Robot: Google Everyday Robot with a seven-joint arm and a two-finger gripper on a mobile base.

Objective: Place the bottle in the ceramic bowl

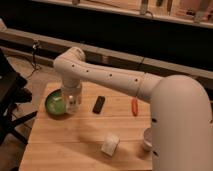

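tabletop point(65, 142): pale wood planks
black slab point(99, 104): flat, near the middle
orange stick point(134, 106): right of the slab, apart
white packet point(110, 144): near the front edge
white cup point(146, 140): just right of the packet, partly hidden
gripper point(73, 98): low over the tabletop's left end

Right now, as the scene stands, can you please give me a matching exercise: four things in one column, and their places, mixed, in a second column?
Things:
1. ceramic bowl
2. bottle
3. black slab
4. orange stick

Places:
a. between the bottle and the orange stick
b. under the gripper, at the bowl's right edge
c. leftmost of the four
d. rightmost of the four

Pairs: 1-c, 2-b, 3-a, 4-d
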